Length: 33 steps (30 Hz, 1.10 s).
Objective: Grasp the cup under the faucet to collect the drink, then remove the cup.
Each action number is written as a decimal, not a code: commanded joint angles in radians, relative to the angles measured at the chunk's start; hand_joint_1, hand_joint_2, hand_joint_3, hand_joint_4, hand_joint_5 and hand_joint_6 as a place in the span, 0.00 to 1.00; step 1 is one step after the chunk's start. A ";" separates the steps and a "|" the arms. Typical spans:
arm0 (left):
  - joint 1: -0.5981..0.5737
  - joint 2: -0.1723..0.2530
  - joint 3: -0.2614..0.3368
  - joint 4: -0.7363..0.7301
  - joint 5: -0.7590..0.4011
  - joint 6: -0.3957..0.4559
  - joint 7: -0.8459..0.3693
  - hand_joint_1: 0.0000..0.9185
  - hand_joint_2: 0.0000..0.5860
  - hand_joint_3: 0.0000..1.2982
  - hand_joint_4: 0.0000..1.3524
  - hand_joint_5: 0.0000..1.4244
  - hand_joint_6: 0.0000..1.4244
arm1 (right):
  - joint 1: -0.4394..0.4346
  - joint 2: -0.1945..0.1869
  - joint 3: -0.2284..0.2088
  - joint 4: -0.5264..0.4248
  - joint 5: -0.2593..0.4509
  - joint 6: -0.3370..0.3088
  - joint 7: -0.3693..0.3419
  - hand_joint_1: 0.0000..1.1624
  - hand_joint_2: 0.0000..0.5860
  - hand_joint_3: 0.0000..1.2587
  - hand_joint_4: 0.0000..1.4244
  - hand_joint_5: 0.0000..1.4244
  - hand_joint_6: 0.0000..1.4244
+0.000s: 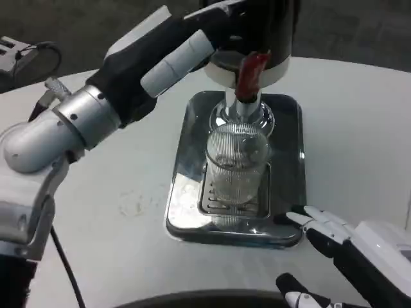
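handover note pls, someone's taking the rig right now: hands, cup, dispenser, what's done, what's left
Left hand: raised at the dispenser, fingers reaching beside the red tap lever; whether it touches the lever can't be told.
Right hand: low at the near right corner of the metal drip tray, open, holding nothing, apart from the cup.
Cup: clear ribbed glass, upright on the tray grate, directly under the faucet.
Done: cup is in place under the faucet.
Left: grasp the cup, work the lever to fill it, then take the cup away. No pour is discernible.
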 commanded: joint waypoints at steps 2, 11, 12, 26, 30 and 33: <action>-0.030 -0.035 -0.037 0.061 0.034 -0.015 -0.031 0.00 0.02 0.13 0.09 0.17 0.17 | 0.013 -0.001 -0.024 -0.005 0.013 -0.004 -0.006 0.27 0.79 0.11 0.04 0.04 0.06; -0.064 -0.048 -0.054 0.133 0.072 -0.027 -0.067 0.00 0.03 0.13 0.09 0.17 0.17 | 0.015 -0.001 -0.030 0.000 0.021 -0.004 -0.008 0.27 0.79 0.11 0.04 0.04 0.06; -0.065 -0.048 -0.056 0.140 0.077 -0.030 -0.074 0.00 0.03 0.13 0.09 0.17 0.17 | 0.014 -0.001 -0.030 0.001 0.021 -0.003 -0.007 0.27 0.79 0.11 0.04 0.04 0.06; -0.096 -0.013 -0.127 0.220 0.209 -0.154 -0.146 0.00 0.03 0.13 0.09 0.18 0.18 | -0.024 0.008 -0.021 0.024 0.041 0.043 0.000 0.27 0.79 0.11 0.04 0.04 0.06; -0.098 -0.009 -0.133 0.244 0.235 -0.198 -0.138 0.00 0.03 0.14 0.09 0.18 0.18 | -0.047 0.016 -0.016 0.028 0.053 0.068 0.001 0.27 0.79 0.11 0.04 0.04 0.06; -0.096 -0.003 -0.142 0.251 0.254 -0.231 -0.134 0.00 0.03 0.14 0.09 0.18 0.18 | -0.054 0.032 -0.015 0.041 0.072 0.106 0.000 0.27 0.79 0.12 0.04 0.04 0.06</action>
